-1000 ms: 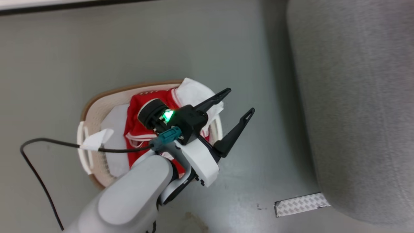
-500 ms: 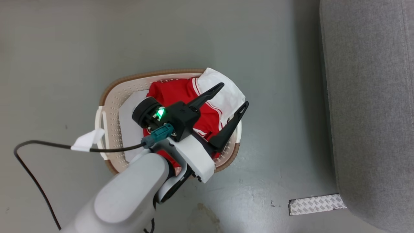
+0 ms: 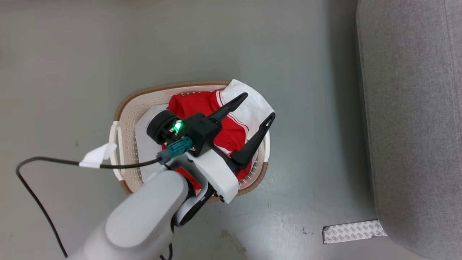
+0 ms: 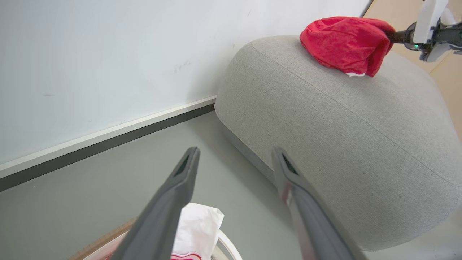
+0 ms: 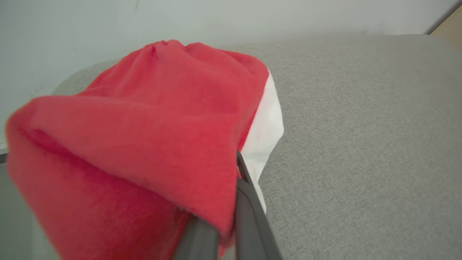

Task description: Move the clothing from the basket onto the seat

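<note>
My left gripper (image 3: 260, 104) spread wide above one basket (image 3: 162, 88) with one red garment (image 3: 195, 104); my right gripper (image 5: 223, 224) pinches second red garment (image 5: 144, 126) over seat (image 5: 361, 126).

The right end effector (image 5: 225, 231) pinches a bunched red garment (image 5: 144, 126) with a white panel, the grey seat (image 5: 361, 144) behind it.

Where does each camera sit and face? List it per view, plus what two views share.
Head view: on the head, looking down at the basket of clothing on the floor; pale left forearm and open left gripper show.
Left wrist view: on the left wrist, looking along its own fingers toward the seat and wall.
Right wrist view: on the right wrist, facing the seat; right gripper shut on a red garment.
Shared: both wrist views show that garment over the seat.
</note>
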You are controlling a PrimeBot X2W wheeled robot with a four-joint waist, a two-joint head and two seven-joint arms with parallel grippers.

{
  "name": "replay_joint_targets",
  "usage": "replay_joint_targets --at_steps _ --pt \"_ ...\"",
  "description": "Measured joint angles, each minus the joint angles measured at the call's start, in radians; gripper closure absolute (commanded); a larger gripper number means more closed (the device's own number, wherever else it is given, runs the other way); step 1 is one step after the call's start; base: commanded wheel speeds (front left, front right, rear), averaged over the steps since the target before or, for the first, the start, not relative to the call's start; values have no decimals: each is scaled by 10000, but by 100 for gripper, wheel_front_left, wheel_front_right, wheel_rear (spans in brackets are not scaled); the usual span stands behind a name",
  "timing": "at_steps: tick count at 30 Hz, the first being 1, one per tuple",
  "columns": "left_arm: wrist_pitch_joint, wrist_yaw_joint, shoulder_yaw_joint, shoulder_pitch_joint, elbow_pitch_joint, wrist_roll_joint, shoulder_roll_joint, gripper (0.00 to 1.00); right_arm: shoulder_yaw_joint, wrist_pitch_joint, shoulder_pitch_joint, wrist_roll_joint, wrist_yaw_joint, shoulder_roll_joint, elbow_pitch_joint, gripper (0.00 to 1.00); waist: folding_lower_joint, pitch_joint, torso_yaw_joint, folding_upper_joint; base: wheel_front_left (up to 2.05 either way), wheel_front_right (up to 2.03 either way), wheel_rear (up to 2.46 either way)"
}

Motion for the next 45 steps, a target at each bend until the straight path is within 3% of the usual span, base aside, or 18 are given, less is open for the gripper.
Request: replay_joint_targets --at_steps 2,4,5,18,33,45 --pt "-31 0 2 -1 13 -13 0 0 186 199 -11 157 0 -6 4 96 0 -47 -15 0 0 0 0" --pt "-38 2 2 0 27 -31 6 0 347 265 -44 278 0 -17 0 61 0 -114 -41 0 0 0 0" --pt "-44 2 0 0 42 -40 4 0 418 276 -63 301 0 -54 -2 0 0 -150 -54 0 0 0 0" --pt "-493 12 -19 449 506 -510 -153 0 2008 853 588 934 0 -190 -468 0 -1 -1415 -175 0 0 0 0" --pt "-1181 662 892 1443 715 -1273 19 0 2777 -127 1554 1766 0 -867 -3139 0 -3 -3769 -118 0 0 0 0" --pt "-1530 1415 1960 2392 594 -1509 610 0 2631 -1007 2932 1778 0 -130 -5265 0 -3 -5105 590 0 0 0 0"
